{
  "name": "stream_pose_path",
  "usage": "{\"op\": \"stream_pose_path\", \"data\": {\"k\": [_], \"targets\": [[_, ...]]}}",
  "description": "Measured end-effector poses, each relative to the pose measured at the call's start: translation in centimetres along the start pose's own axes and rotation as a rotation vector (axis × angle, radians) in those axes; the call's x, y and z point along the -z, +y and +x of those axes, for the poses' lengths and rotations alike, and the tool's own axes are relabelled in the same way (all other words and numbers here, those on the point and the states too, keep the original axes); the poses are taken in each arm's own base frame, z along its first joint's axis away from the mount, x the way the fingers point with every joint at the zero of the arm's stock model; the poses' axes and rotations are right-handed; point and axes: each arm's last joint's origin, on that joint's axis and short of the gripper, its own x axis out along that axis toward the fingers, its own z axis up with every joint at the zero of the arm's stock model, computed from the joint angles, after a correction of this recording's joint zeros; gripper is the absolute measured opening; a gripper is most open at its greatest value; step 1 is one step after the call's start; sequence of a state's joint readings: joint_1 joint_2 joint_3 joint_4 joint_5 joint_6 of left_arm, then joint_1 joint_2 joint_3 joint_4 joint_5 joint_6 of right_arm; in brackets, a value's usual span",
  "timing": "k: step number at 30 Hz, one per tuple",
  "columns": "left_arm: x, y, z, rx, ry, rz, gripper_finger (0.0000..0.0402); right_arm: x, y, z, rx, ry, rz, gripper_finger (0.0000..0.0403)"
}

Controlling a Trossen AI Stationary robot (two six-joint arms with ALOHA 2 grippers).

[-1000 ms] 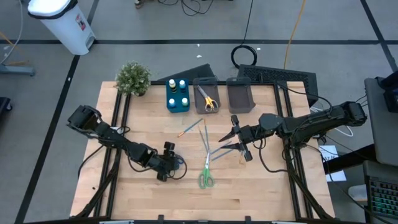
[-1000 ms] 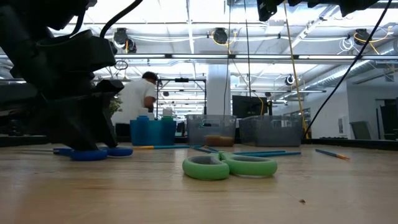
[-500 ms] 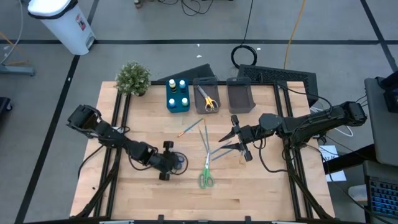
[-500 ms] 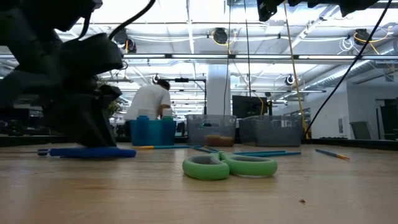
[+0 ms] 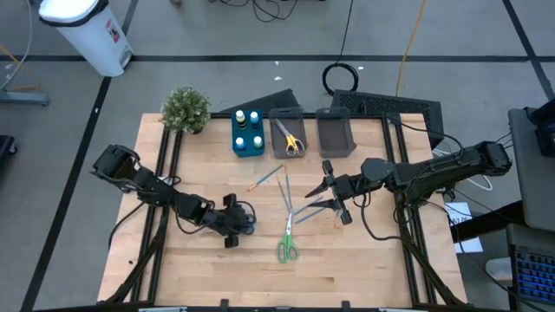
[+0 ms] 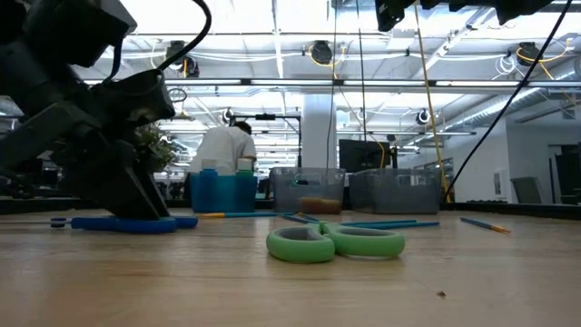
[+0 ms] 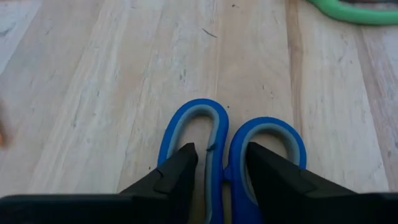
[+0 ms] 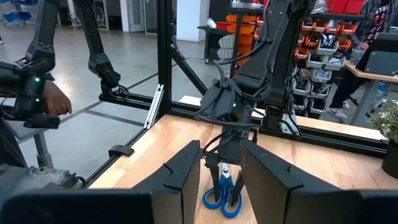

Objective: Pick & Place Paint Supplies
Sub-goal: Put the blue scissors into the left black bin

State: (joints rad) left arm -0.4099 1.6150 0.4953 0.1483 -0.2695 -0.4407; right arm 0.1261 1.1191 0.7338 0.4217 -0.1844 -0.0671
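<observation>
- Blue scissors [image 7: 231,158] lie flat on the bench [image 5: 208,277], left of centre, handles towards the green scissors [image 5: 287,245].
- Left gripper [image 7: 219,171] is low over them, jaws narrow, one finger over each handle loop; can't tell if it actually grips them.
- Right gripper [image 5: 332,192] hangs mid-bench on the right side over the brushes [image 5: 312,208], nothing held, jaws partly apart.
- Bottles [image 5: 247,130] sit in the blue bin [image 5: 235,146]; yellow scissors [image 5: 290,140] in the grey bin [image 5: 279,115] beside it.
- Person [image 6: 227,150] stands in the room behind the bench.
</observation>
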Motion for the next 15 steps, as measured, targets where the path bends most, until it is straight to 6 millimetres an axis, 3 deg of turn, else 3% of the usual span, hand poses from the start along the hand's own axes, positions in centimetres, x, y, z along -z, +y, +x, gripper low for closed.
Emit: {"op": "stream_pose_path", "data": {"k": [8,15], "targets": [[0.53,0.27,0.06,0.001,-0.007,-0.037,0.015,0.0,0.0,0.0,0.0,0.0,0.0,0.0105],[0.53,0.33,0.09,-0.003,-0.009,-0.04,0.0091,0.0,0.0,0.0,0.0,0.0,0.0,0.0105]]}}
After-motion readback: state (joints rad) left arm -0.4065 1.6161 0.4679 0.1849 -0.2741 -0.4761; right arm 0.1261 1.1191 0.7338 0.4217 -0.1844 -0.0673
